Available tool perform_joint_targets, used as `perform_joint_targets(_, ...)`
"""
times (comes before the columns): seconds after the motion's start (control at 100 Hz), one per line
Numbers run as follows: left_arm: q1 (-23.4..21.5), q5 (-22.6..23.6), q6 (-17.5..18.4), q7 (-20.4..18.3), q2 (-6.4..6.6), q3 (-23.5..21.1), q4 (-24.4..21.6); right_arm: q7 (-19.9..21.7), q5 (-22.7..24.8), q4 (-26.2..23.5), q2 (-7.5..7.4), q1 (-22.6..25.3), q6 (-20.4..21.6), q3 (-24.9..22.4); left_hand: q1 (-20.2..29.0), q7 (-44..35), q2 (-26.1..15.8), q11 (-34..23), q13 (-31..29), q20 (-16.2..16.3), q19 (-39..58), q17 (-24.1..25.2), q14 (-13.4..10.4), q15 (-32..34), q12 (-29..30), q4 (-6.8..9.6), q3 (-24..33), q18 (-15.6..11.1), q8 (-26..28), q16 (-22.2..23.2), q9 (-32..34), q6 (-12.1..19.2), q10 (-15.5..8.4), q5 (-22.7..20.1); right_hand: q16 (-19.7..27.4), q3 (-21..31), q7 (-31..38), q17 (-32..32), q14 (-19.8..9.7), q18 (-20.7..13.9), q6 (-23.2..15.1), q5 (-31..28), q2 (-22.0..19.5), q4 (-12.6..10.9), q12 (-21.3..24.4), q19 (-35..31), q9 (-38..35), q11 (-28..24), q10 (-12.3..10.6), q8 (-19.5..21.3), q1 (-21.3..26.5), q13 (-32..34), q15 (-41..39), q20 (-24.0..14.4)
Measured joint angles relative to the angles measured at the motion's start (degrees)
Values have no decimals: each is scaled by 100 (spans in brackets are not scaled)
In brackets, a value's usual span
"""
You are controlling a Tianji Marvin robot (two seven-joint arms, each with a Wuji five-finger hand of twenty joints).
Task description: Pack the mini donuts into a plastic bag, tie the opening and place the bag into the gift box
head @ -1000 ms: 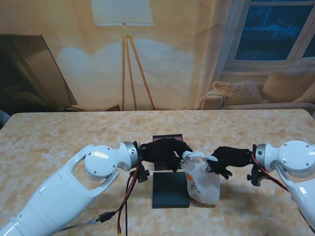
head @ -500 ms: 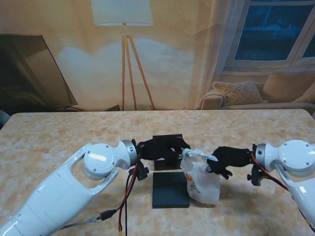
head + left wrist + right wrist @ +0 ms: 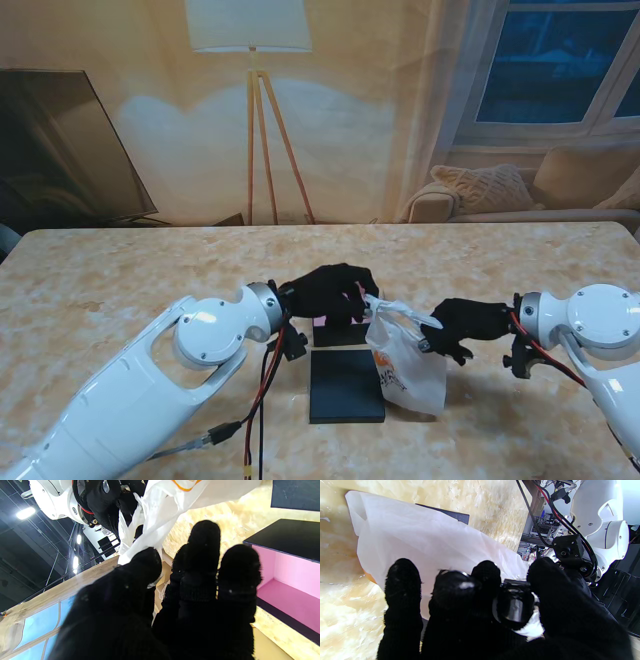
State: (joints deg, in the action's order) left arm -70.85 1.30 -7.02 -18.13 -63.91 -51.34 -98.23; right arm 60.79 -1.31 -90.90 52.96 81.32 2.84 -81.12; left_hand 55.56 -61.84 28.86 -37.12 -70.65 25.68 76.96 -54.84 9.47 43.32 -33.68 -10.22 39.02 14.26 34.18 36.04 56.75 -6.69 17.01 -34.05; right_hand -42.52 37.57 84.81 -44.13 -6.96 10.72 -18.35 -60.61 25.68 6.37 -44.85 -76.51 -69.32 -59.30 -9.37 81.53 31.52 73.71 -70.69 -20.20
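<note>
A white plastic bag (image 3: 410, 370) with orange print stands on the table between my hands, its neck gathered into a strip (image 3: 400, 312). My left hand (image 3: 328, 292) pinches the left end of that strip; the left wrist view shows the plastic (image 3: 155, 525) caught between thumb and fingers. My right hand (image 3: 462, 326) is shut on the strip's other end (image 3: 530, 627). The gift box (image 3: 342, 332), black outside and pink inside (image 3: 287, 580), lies partly hidden behind my left hand. Its black lid (image 3: 345, 385) lies flat, nearer to me, touching the bag. Donuts are not visible.
A marbled beige table top (image 3: 120, 290) runs wide on both sides. Red and black cables (image 3: 262, 385) hang from my left wrist beside the lid. A floor lamp, a dark screen and a sofa stand beyond the far edge.
My left hand has lifted and moved slightly farther from me, pulling the bag's neck up and left. The right hand has hardly moved.
</note>
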Motion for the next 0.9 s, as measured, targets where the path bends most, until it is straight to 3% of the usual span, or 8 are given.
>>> perform_joint_targets(0.16, -17, -23, 69, 26, -10, -20, 45, -30, 78, -52, 1, 60, -1, -93, -274, -398, 176, -226, -9, -2, 133, -70, -78, 280, -136, -96, 144, -67, 362, -1, 1, 274, -91, 0, -12, 1, 0, 0, -1, 0, -6, 0, 0, 0, -9, 0, 0, -65, 0, 1, 0, 0, -133, 0)
perform_joint_targets(0.38, -5, -23, 132, -87, -6, -23, 189, -219, 157, -70, 13, 136, -52, -171, -346, -748, 277, -287, -7, -2, 197, 17, -113, 372, -390, -167, 219, -68, 1421, -1, 1, 407, -253, 4, -19, 1, 1, 0, -1, 0, -20, 0, -2, 0, -18, 0, 0, -69, 0, 2, 0, 0, -181, -3)
perform_joint_targets(0.6, -35, -12, 192, -170, 12, -68, 323, -471, 194, -58, 62, 186, -173, -215, -344, -760, 260, -277, 117, 116, 247, 374, 5, 426, -551, -167, 144, -4, 1639, 40, -9, 456, -318, 86, -19, -242, 1, 2, -1, 0, -21, 0, -20, 0, -19, 0, 0, -70, 0, 2, 0, 0, -181, -6)
perform_joint_targets(0.76, -58, -44, 235, -256, 40, -57, 424, -540, 203, -16, 89, 171, -270, -194, -329, -760, 185, -211, 182, 190, 284, 538, 75, 426, -635, -167, 63, 71, 1784, 152, -10, 475, -384, 97, -19, -494, 1, 16, -1, 41, -21, 0, -262, 0, -21, 0, 0, -70, 0, 2, 2, 0, -181, -17)
perform_joint_targets(0.9, -104, -97, 314, -338, 72, -16, 482, -697, 206, 19, 124, 167, -473, -189, -328, -800, 183, -205, 249, 200, 286, 613, 97, 428, -654, -167, 2, 84, 1857, 180, -13, 475, -390, 98, -19, -1290, 1, 32, 75, 166, 0, -12, -906, 0, -87, 0, -5, -137, 11, 2, 109, 0, -241, -77)
